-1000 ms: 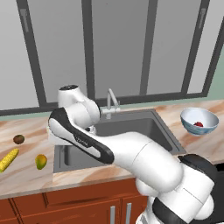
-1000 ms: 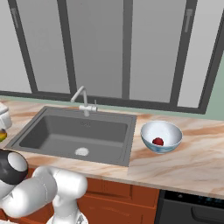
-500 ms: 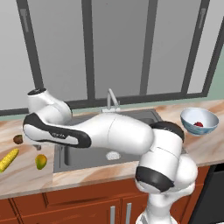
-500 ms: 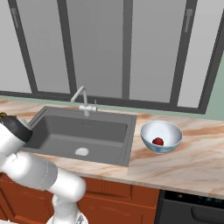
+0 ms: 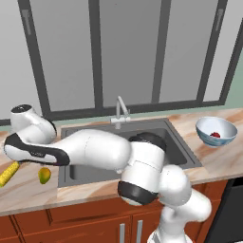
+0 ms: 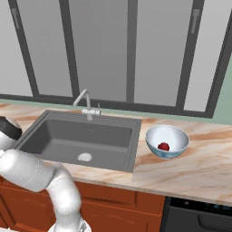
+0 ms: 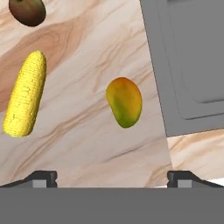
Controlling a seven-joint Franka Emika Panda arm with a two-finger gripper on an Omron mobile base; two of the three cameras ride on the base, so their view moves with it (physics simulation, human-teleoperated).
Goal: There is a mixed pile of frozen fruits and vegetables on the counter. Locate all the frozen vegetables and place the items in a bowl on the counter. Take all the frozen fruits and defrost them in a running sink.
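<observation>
Bowl [image 6: 167, 142] on the counter [image 6: 195, 163] holds one red ball [image 6: 163, 147]; tool [image 7: 112, 176] spread wide above the mango-like oval [image 7: 124, 102].

Counter [image 7: 87, 144]: beige stone with pinkish-brown marbled veins. Corn cob [image 7: 26, 94]: bright yellow, fine kernel pattern. Mango [image 7: 124, 102]: yellow-green, orange blush at one end. Kiwi [image 7: 27, 11]: dull brown. Sink [image 6: 81, 136]: dark grey, silver drain, silver tap [image 6: 86, 105]. Bowl [image 6: 174, 136]: pale blue-white. Tomato [image 6: 163, 147] inside it: red. Cabinets [image 5: 71, 225]: reddish-brown wood.
</observation>
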